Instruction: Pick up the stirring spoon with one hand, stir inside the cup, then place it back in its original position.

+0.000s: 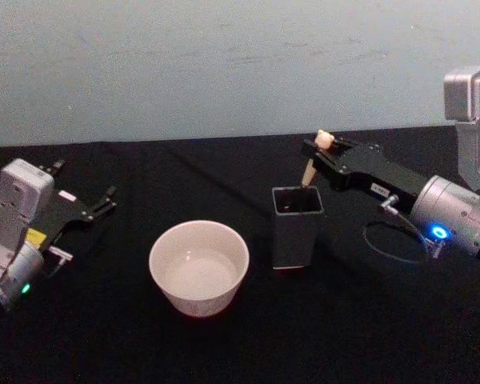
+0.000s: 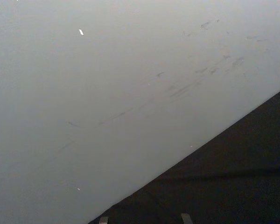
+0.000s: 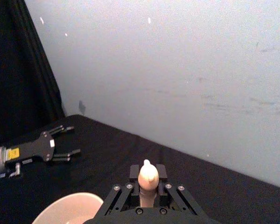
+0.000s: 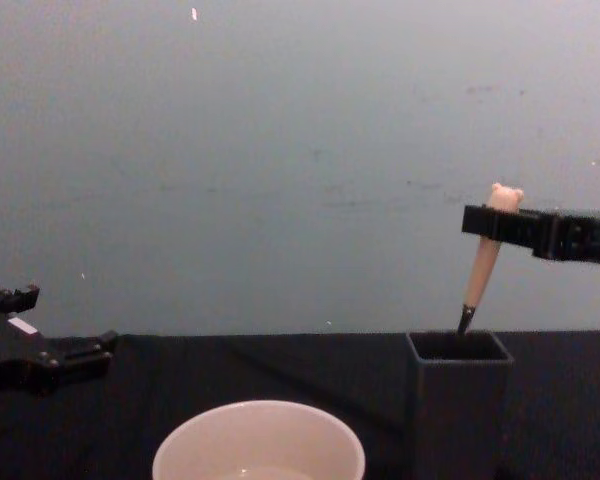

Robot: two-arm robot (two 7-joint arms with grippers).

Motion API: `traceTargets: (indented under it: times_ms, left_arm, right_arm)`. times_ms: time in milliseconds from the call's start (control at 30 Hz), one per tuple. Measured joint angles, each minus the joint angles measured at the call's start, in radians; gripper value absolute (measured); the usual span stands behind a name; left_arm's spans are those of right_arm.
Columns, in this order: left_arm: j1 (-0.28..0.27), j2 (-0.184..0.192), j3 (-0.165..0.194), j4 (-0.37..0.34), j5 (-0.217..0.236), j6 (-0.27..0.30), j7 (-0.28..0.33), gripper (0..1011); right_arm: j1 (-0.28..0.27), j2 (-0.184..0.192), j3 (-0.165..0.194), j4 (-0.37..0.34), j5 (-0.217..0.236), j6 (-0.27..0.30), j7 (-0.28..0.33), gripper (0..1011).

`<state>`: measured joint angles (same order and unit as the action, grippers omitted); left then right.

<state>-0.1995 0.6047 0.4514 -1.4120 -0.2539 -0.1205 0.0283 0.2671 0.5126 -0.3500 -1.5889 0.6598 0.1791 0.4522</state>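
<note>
Seems early: pinching the stirring spoon (image 4: 483,262) with the right gripper (image 1: 323,149), tip in the holder (image 1: 296,236) mouth; stirring in the cup (image 1: 197,301) and return to do; left gripper (image 1: 104,201) spread, parked far left

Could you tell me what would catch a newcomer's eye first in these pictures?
The right end effector stands out first, clamped on the spoon just below its bear head, with the dark tip at the mouth of the grey holder. The wide cream cup sits to the holder's left, apart from it. The left end effector lies open at the far left of the table.
</note>
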Motion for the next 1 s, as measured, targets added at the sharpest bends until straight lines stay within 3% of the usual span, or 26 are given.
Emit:
traceTargets:
  times_ms: [767, 1000]
  left_arm:
    - [0.000, 0.000, 0.000, 0.000, 0.000, 0.000, 0.000, 1001]
    - [0.000, 0.000, 0.000, 0.000, 0.000, 0.000, 0.000, 1001]
  right_arm:
    - [0.056, 0.016, 0.017, -0.073, 0.078, -0.001, -0.056, 211]
    - [0.073, 0.010, -0.016, -0.079, 0.086, -0.004, -0.051, 211]
